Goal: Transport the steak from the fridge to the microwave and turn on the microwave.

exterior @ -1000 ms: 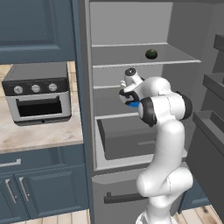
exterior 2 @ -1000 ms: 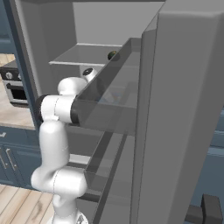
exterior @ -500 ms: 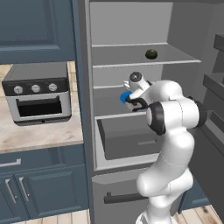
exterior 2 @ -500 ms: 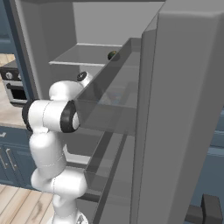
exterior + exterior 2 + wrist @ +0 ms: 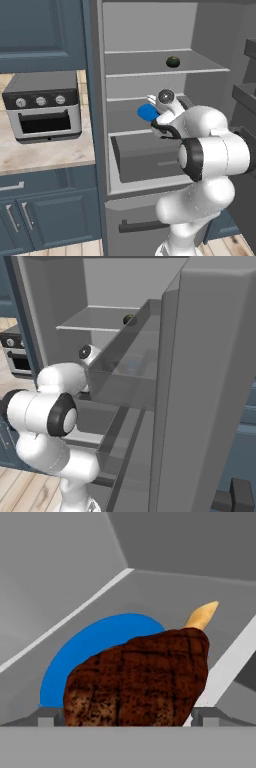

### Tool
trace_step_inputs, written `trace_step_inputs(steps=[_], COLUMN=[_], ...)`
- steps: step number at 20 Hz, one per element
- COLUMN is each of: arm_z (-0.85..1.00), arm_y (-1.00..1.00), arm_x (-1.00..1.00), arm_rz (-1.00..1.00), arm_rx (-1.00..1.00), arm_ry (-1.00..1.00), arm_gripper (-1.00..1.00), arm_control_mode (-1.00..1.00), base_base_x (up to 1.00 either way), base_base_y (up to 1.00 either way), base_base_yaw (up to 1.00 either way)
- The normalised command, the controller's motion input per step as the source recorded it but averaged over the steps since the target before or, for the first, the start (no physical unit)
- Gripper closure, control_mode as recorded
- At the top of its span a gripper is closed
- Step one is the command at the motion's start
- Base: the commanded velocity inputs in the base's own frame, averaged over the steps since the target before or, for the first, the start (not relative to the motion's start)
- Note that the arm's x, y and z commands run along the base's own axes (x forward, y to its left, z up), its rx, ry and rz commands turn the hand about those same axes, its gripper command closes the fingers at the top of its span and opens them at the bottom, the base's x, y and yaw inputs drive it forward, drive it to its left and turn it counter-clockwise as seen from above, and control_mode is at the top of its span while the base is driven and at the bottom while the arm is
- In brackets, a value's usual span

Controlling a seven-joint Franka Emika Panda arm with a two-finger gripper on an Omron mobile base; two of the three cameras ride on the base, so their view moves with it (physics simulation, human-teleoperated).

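I see the fridge (image 5: 150, 100) standing open, its shelf bay open toward the arm. The gripper (image 5: 127, 719) sits inside the middle bay with its jaws spread wide, one fingertip either side of the steak (image 5: 140, 679), which blocks the path straight ahead. The blue plate (image 5: 95, 647) lies under and behind the steak. The shelf above caps the bay. The grey drawer (image 5: 145, 157) juts out below. The door bin (image 5: 125, 366) crowds the right side.
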Motion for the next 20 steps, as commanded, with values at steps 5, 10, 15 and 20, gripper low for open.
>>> trace_step_inputs(steps=[5,10,15,20], arm_z=[0.66,0.32,0.06,0.0], arm_y=[0.0,0.0,0.09,0.14], arm_x=[-0.55,-0.62,-0.61,-0.63], arm_rz=[0.01,0.07,0.24,0.23], arm_rx=[0.0,0.0,-0.03,-0.02], arm_ry=[0.16,0.18,0.08,0.01], arm_gripper=[1.0,1.0,1.0,1.0], arm_control_mode=[-1.0,-1.0,-1.0,-1.0], base_base_x=[0.0,0.0,0.0,0.0], base_base_y=[0.0,0.0,0.0,0.0], base_base_yaw=[0.0,0.0,0.0,0.0])
